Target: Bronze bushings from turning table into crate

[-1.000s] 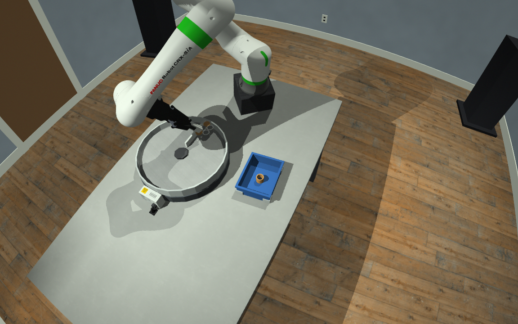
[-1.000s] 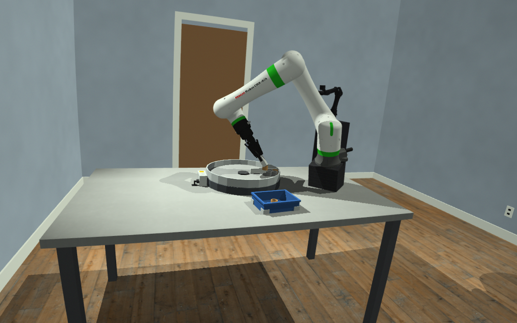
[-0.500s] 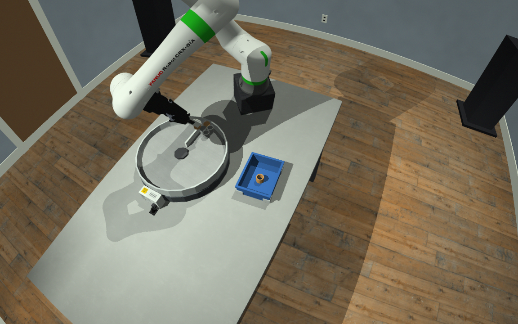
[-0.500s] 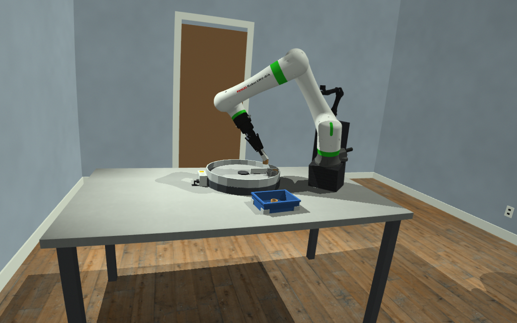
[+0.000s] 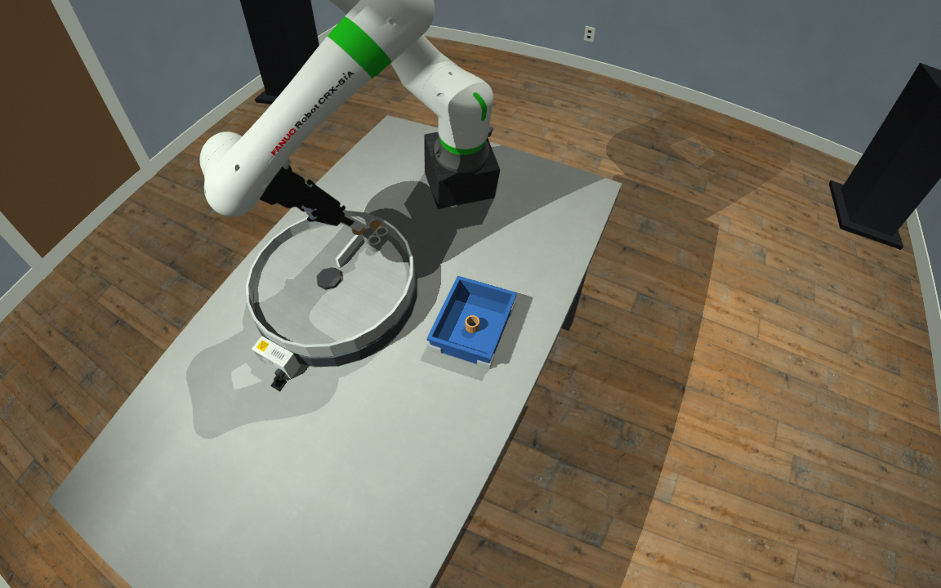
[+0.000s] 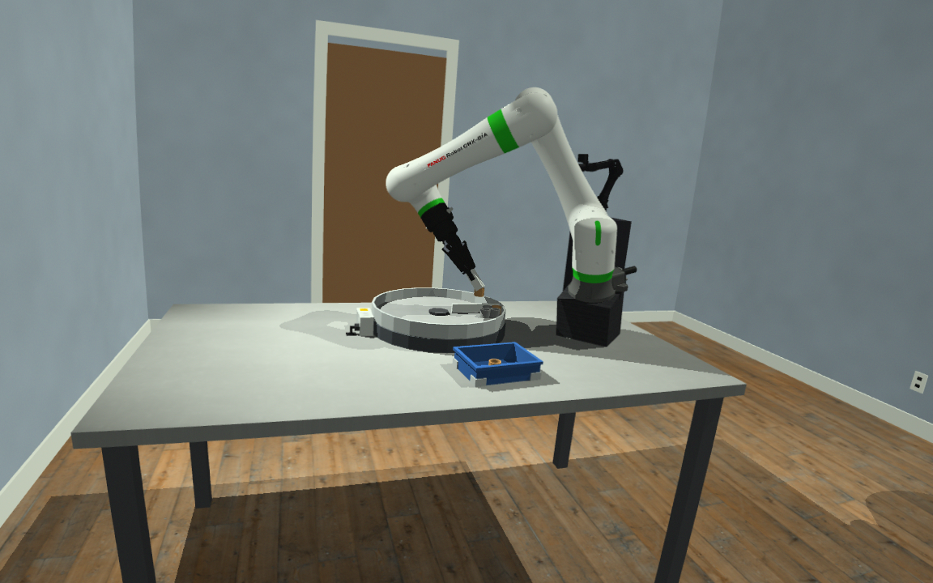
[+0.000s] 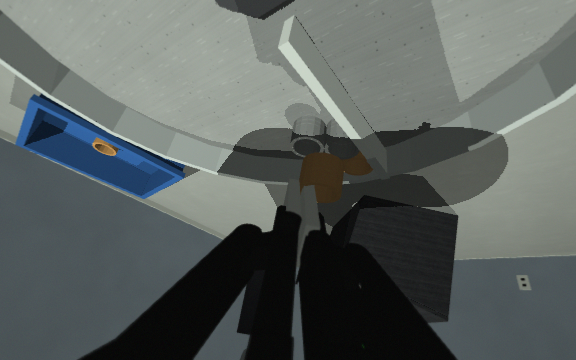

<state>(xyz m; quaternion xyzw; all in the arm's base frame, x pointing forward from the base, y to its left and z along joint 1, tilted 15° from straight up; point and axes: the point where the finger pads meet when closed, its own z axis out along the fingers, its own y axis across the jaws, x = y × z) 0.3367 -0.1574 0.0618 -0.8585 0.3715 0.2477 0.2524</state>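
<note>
Wrist view headline: bronze bushing pinched above the turntable, another one already in the crate

Gripper [image 5: 354, 224] [image 6: 479, 283] [image 7: 302, 187] fingers nearly together, closed on the held bushing [image 5: 359, 230] [image 6: 479, 292] [image 7: 322, 177]. Bushing hangs at the fingertips, above the far part of the turntable [image 5: 386, 335] [image 6: 419, 329] [image 7: 193, 150], on the arm-base side. Exterior view shows it up around rim height or over; exact clearance can't be told.

Below, close together near the wall: second bronze bushing [image 5: 375, 224] [image 6: 496, 308] [image 7: 357, 165], partly hidden in wrist view by the held one, and at least two steel bushings [image 5: 373, 242] [image 7: 309, 127], in shade. Exact steel count unclear.

In the way: pale straight bar [image 5: 350, 250] [image 6: 466, 308] [image 7: 328, 90] beside the cluster, running from near the dark hub [image 5: 328, 278] [image 6: 438, 312] [image 7: 258, 7] toward the wall. Raised wall all round. It stands between the cluster and the blue crate [image 5: 463, 347] [image 6: 499, 373] [image 7: 143, 191].

Crate sits on the worktable [image 5: 313, 475] [image 6: 202, 376], apart from the turntable, with one bronze bushing [image 5: 471, 328] [image 6: 494, 363] [image 7: 105, 152] inside.

Others: white box [image 5: 276, 356] [image 6: 365, 322] with yellow label at the turntable's outer side; black arm base [image 5: 488, 186] [image 6: 604, 329] [image 7: 403, 255] near the cluster, outside the wall.
</note>
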